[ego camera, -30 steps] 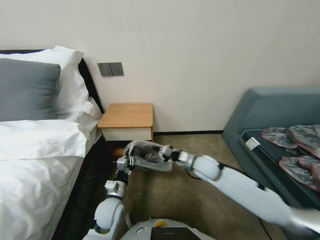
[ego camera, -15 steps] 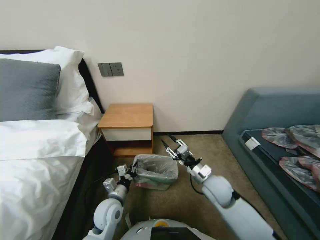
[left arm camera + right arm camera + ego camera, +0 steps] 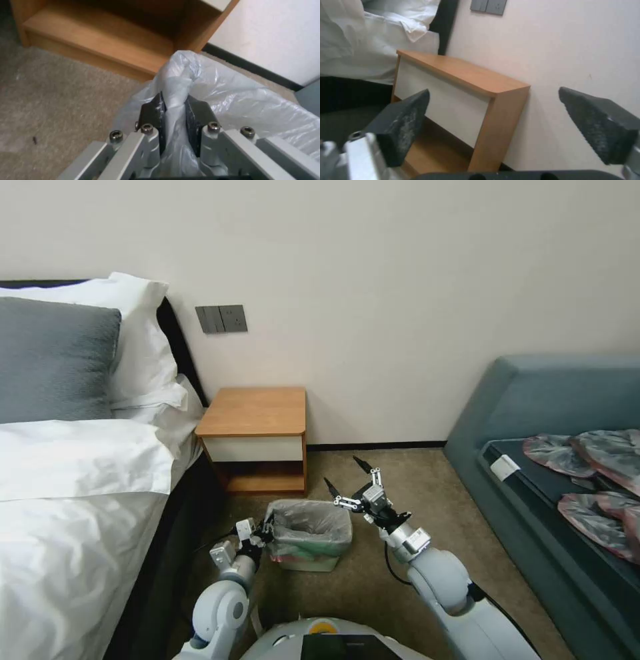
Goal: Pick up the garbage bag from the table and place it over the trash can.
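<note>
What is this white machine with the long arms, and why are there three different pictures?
It's a robot on wheels with two arms. One picture comes from a camera on its head, looking down at the floor by a bed. The other two come from cameras on its wrists, so you see each hand up close.

On the carpet stands a little trash can with a thin garbage bag pulled over it. The left hand is pinching the bag's edge; the left wrist picture shows the plastic squeezed between its dark fingers. The right hand is wide open beside the can, holding nothing. Behind stands the table, a wooden nightstand.
</note>
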Robot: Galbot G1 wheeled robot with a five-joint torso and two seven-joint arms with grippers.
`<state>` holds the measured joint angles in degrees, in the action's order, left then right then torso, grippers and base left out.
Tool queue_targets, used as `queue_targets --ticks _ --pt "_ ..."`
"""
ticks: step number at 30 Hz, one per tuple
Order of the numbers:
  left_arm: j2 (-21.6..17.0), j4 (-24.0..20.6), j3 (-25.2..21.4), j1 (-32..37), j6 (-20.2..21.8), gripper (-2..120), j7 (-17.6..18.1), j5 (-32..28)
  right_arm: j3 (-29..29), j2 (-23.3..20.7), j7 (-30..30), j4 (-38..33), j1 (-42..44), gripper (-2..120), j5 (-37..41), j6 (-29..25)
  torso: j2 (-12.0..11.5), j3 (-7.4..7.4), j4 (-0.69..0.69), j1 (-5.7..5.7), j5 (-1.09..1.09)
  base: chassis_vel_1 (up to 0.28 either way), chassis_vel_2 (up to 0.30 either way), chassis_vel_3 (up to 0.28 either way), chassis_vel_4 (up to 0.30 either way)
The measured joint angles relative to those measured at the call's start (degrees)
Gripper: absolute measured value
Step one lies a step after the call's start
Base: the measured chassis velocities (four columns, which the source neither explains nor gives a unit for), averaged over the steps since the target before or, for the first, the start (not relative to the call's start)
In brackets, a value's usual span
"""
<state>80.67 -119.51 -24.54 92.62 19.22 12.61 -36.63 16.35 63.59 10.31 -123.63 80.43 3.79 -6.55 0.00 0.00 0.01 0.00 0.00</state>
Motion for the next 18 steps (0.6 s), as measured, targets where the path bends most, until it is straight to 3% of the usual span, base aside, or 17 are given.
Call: queue_targets --ticks 18 --pt "0.31 0.56 -0.2 1.38 -4.05 10 -1.11 -1.09 -0.94 0.12 1.65 1.19 -0.59 100 0.09 -0.15 0.0 0.0 -0.01 0.0 0.0 0.0 0.0 0.0 0.0"
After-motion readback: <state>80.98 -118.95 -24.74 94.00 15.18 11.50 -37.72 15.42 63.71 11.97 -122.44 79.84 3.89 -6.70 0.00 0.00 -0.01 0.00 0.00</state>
